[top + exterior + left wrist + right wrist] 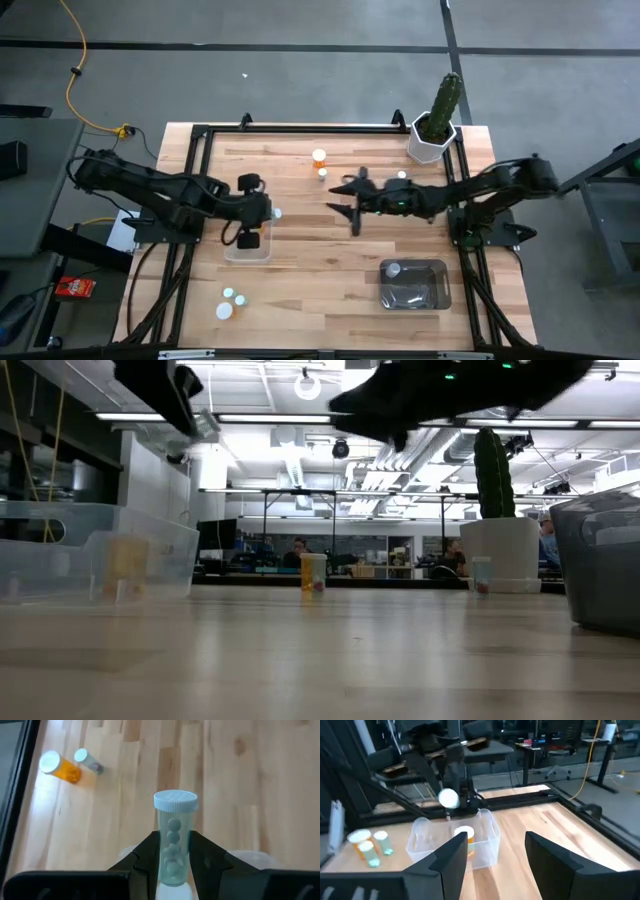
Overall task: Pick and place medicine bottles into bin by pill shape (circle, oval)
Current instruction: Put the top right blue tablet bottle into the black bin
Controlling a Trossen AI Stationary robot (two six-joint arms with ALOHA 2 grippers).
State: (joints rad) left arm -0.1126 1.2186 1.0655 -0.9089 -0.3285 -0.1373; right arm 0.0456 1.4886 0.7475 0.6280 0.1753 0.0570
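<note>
The left hand (173,862) is clamping a pale clear bottle (174,840) with a white cap, and you can see round pills stacked inside it. In the overhead shot that left hand (262,212) is sitting left of centre, right above the clear bin (247,247) on the left side of the bench (310,280). There's already an orange bottle (465,837) lying in that clear bin.

The right hand (352,198) is hanging over the middle of the bench, a bit right of centre in the overhead frame, with its fingers (451,857) spread fairly wide and nothing between them.

Other bottles are scattered around:
- an orange one (318,157) and a small pale one (323,173) in the upper middle of the overhead frame
- another pale one (402,176) just right of those, near the cactus pot (432,140) at the upper right
- three white-capped ones (231,301) at the lower left of the bench
- one white cap (393,269) showing in the dark bin (414,285) at the lower right
</note>
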